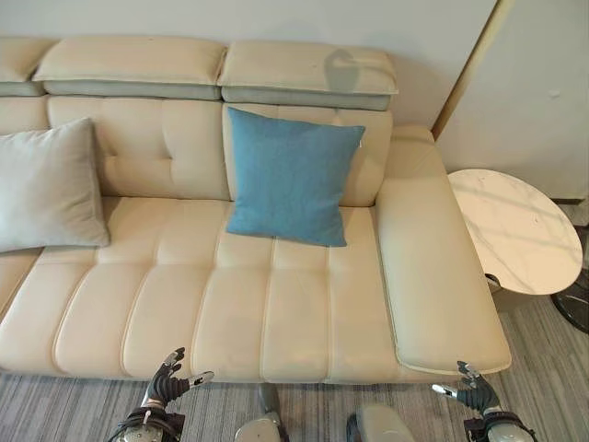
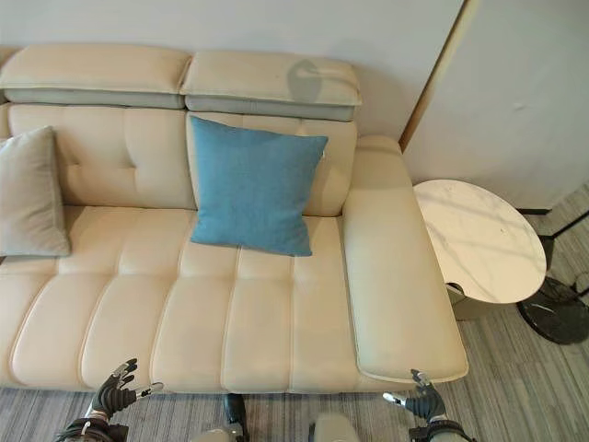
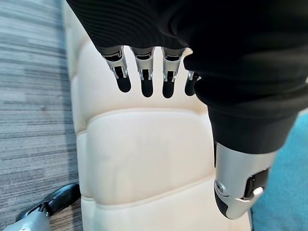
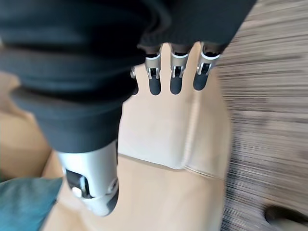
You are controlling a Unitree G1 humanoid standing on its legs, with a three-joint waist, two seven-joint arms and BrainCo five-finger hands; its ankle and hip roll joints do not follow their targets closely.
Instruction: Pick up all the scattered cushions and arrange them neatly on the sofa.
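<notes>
A blue cushion (image 1: 292, 176) leans upright against the backrest of the cream leather sofa (image 1: 276, 313), right of its middle. A grey cushion (image 1: 48, 187) stands against the backrest at the left end. My left hand (image 1: 166, 382) hovers low in front of the seat's front edge, fingers relaxed and empty; its fingers (image 3: 147, 77) hang over the seat. My right hand (image 1: 474, 389) hangs in front of the chaise arm's front corner, also open and empty, its fingers (image 4: 175, 77) above the cream armrest. A corner of the blue cushion (image 4: 21, 204) shows past the right thumb.
A round white marble side table (image 1: 513, 228) stands right of the sofa arm, with a dark lamp base (image 2: 555, 311) beside it. Grey striped carpet (image 1: 74, 410) runs along the sofa front. A wall corner with a gold trim (image 1: 469, 69) rises behind the table.
</notes>
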